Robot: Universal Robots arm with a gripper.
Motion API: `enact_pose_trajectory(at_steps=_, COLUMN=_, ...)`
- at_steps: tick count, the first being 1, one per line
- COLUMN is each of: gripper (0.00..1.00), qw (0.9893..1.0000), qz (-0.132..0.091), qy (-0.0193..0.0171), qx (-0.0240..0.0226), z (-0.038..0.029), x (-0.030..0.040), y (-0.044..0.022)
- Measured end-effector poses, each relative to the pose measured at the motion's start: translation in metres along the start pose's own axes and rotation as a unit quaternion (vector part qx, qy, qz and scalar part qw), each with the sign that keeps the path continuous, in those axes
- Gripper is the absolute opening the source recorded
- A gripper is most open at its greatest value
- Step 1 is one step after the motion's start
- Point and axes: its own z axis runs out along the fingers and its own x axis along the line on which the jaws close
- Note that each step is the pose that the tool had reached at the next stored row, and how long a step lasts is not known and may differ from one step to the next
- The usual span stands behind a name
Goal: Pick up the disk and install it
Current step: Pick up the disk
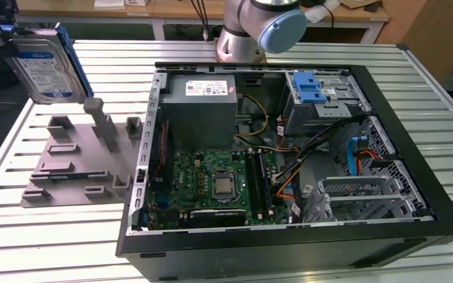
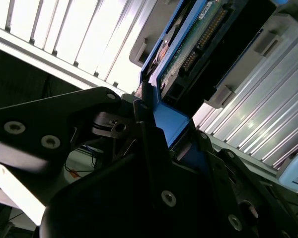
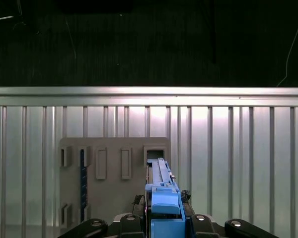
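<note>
the gripper (image 3: 165, 222) points downward, clamping the disk (image 3: 160, 174).

No writing can be read anywhere. The disk (image 1: 44, 66) carries a white-and-blue label (image 1: 45, 78) on its face, with lines of dark print too small to make out. A white sticker (image 1: 207, 88) with small dark print and a few coloured marks sits on the grey power supply (image 1: 203, 121) inside the open computer case (image 1: 289, 250); its words cannot be told either. The processor (image 1: 224, 186) on the green motherboard (image 1: 199, 174) shows only faint, unreadable marks. In the second wrist view, nothing legible shows on the disk's circuit board (image 2: 186, 47).
</note>
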Motion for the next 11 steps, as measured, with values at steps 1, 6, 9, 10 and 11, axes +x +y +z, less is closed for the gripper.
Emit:
enact_pose_trajectory(at_steps=1, gripper=0.36, qw=1.0, qz=0.0, qy=0.0, qx=0.0, z=-0.0005, x=0.0, y=0.0)
enact_pose_trajectory(at_steps=6, gripper=0.36, qw=1.0, qz=0.0, qy=0.0, qx=0.0, z=-0.0029, x=0.0, y=0.0)
enact_pose_trajectory(at_steps=9, gripper=0.36, qw=1.0, qz=0.0, qy=0.0, qx=0.0, z=-0.0042, x=0.0, y=0.0)
enact_pose_trajectory(at_steps=10, gripper=0.36, qw=1.0, qz=0.0, qy=0.0, qx=0.0, z=-0.0046, x=0.0, y=0.0)
enact_pose_trajectory(at_steps=11, gripper=0.36, qw=1.0, qz=0.0, qy=0.0, qx=0.0, z=-0.0051, x=0.0, y=0.0)
